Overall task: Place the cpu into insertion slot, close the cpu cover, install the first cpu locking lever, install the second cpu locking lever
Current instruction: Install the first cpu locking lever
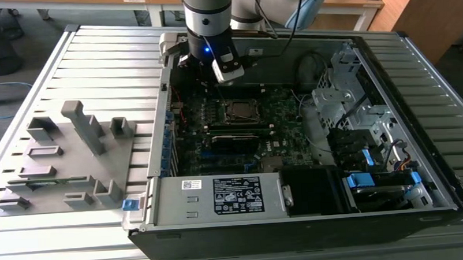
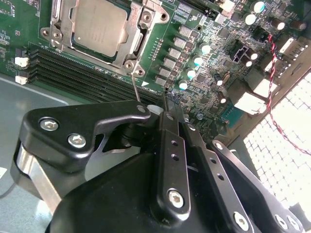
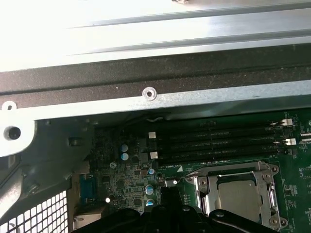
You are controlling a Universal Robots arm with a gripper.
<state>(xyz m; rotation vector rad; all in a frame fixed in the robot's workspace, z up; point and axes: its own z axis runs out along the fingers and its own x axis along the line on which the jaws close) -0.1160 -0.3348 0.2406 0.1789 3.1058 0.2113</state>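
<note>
Hovering low over the motherboard (image 2: 204, 63), the gripper (image 2: 165, 97) had its fingers pinched together, nothing visible between them — a thin wire locking lever (image 2: 135, 85) stood just beside the tips. Beyond it, the cpu (image 2: 99, 24) sat framed by the lowered cpu cover (image 2: 133, 43). In the exterior view the insertion slot (image 1: 240, 119) lay at the gripper's 5 o'clock — the arm (image 1: 206, 15) rose at 12.
</note>
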